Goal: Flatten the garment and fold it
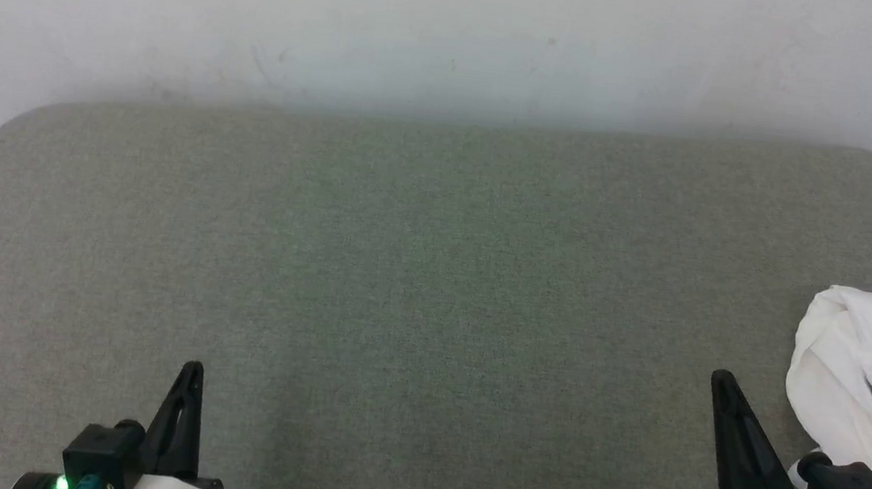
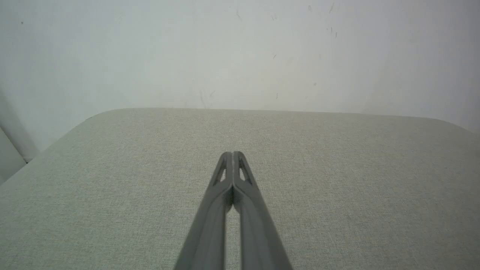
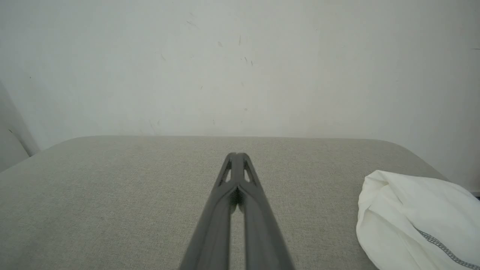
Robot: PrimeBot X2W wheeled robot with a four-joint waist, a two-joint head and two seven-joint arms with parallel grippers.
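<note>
Grey-green woven tabletop (image 1: 432, 276) stretches ahead; nearest, the left gripper (image 2: 233, 154) and right gripper (image 3: 237, 155) hover with dark fingers pressed together, empty. Just past the right one, at the table's right edge, the thin white shirt with grey stitching (image 1: 869, 363) lies bunched: light, limp; pinch an outer fold, as its collar seems hidden. Scuffed white wall (image 1: 459, 28) behind

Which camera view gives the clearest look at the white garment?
The right wrist view: the garment lies bunched at lower right, large, its grey stitched seam plain. The head view catches a smaller part at its right edge, beside the right gripper. The left wrist view looks across the padded surface.
</note>
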